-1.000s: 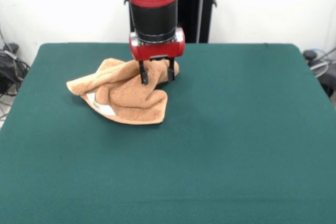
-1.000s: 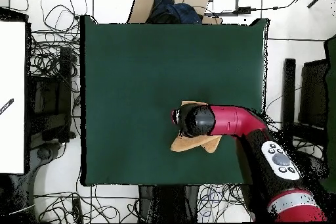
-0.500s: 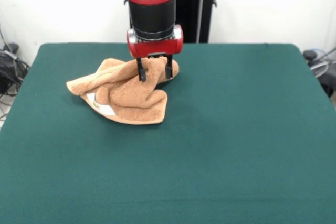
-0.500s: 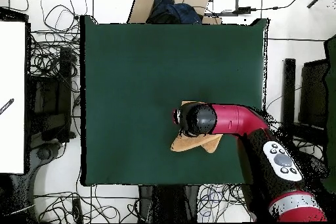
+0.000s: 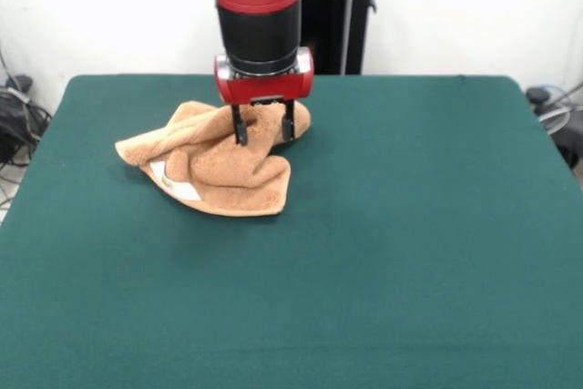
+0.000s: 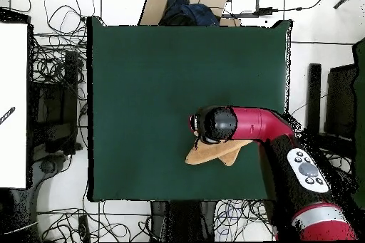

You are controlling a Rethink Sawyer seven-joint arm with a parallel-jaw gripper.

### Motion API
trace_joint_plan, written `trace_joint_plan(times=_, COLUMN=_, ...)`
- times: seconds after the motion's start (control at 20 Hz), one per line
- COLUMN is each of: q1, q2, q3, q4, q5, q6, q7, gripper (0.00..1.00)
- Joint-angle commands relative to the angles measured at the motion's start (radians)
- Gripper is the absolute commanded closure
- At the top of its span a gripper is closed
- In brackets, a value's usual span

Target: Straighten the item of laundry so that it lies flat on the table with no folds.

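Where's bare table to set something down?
Bare table spans everything from the towel to the front view's right and bottom edges. Crowded only at the crumpled towel, with the open gripper just above it.

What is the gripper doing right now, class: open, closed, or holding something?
Gripper: open, fingers spread, holding nothing, over the crumpled towel on the table.
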Motion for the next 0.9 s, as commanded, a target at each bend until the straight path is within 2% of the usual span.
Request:
trace_joint_plan(times=0.05, q1=0.032, q2=0.025, q3=0.025, q4=-0.072, q5=0.028, q6=0.091, q7=0.024, gripper=0.00)
trace_joint_plan(times=0.9, q1=0.069, q2=0.026, q3=0.032, q4=-0.101, q5=0.060, q6=0.099, q7=0.051, gripper=0.00)
